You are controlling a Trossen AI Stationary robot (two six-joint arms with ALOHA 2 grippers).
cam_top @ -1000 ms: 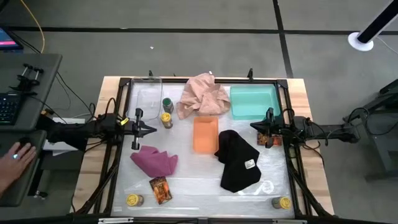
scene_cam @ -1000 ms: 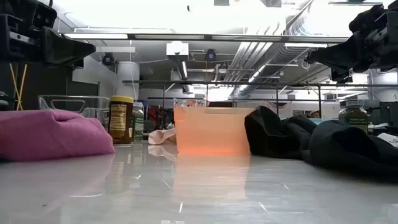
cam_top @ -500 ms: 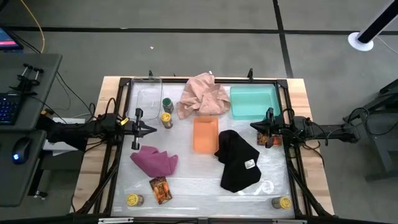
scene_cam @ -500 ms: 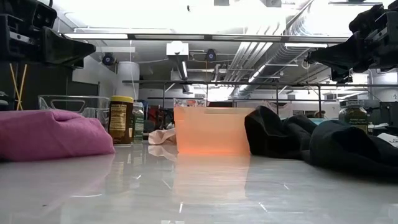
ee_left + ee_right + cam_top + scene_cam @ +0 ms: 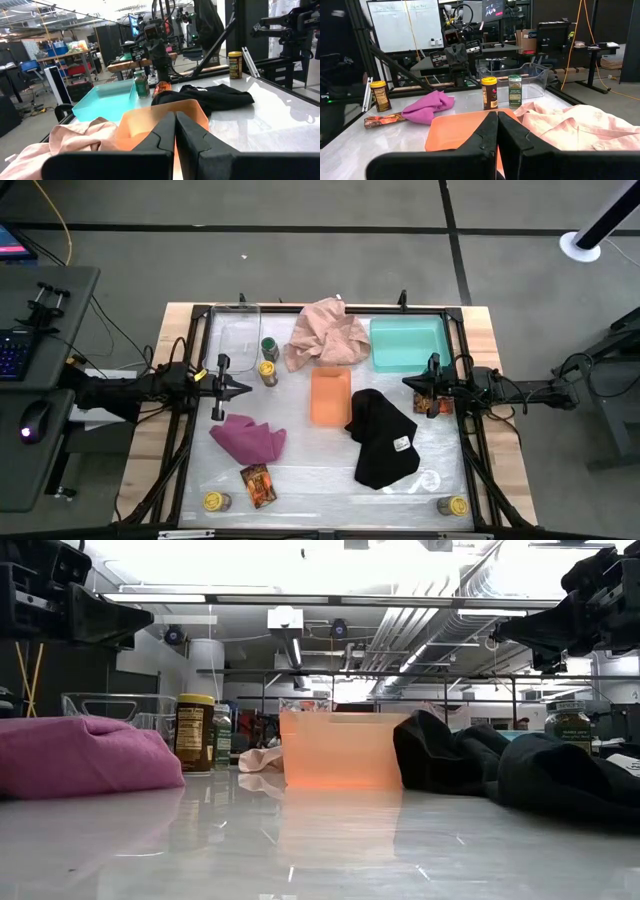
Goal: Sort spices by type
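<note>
Both grippers hover shut above the table and hold nothing: my left gripper (image 5: 243,388) (image 5: 175,117) at the left side, my right gripper (image 5: 407,382) (image 5: 497,115) at the right. A yellow-lidded jar (image 5: 267,372) (image 5: 489,93) and a green-lidded jar (image 5: 269,348) (image 5: 515,91) stand upright together ahead of the left gripper. A red-brown packet (image 5: 257,485) lies flat near the table's near edge, with another yellow-lidded jar (image 5: 214,501) beside it. A third yellow-lidded jar (image 5: 453,505) stands at the near right corner. A second packet (image 5: 432,402) and a green-lidded jar (image 5: 141,82) sit under the right arm.
An orange tray (image 5: 330,395) sits mid-table and a teal tray (image 5: 408,343) far right. A clear container (image 5: 236,330) stands far left. A pink cloth (image 5: 325,332), a magenta cloth (image 5: 248,438) and a black cloth (image 5: 382,438) lie crumpled between them.
Neither arm has moved and no jar or packet has shifted. A person's hand that rested on the desk left of the table has gone out of the picture.
</note>
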